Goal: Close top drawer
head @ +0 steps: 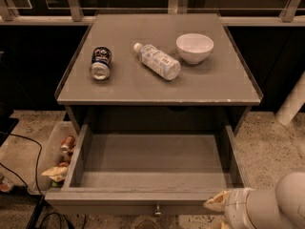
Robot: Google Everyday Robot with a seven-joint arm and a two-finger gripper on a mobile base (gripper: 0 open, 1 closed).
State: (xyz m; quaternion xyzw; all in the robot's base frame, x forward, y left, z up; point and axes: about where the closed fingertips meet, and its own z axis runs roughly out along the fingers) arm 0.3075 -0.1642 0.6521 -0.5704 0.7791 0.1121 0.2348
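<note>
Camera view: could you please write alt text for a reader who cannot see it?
The top drawer stands wide open below a tabletop holding a can, a bottle on its side and a white bowl. The gripper is at the drawer's front right corner.

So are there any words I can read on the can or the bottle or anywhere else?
Can, lying on its side: dark printed label, too blurred to read.
Bottle, lying beside it: pale label, print too blurred to read.
Bowl, drawer: no writing shows.
Gripper, low right by the open drawer's front: no writing shows.
So nothing here can be read.
</note>
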